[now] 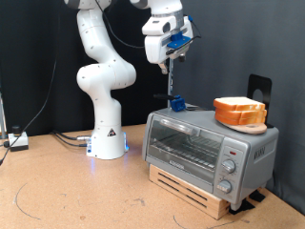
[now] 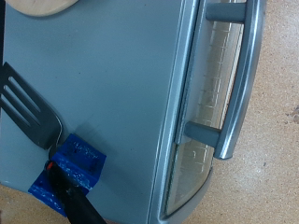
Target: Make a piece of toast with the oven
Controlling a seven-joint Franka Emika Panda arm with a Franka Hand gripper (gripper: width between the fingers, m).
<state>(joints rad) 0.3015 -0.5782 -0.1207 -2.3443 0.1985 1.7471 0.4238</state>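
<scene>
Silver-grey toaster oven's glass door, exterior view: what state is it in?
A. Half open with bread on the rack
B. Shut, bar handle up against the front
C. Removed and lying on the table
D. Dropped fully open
B. The silver-grey toaster oven stands on a wooden pallet with its glass door closed flush; the wrist view also shows the grey bar handle lying along the shut door.

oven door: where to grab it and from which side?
Grip the grey bar handle on the oven door, mid-span between its two mounts, probably coming from the front. It stands off the glass, leaving finger room. The gripper hangs high above the oven top.
</scene>
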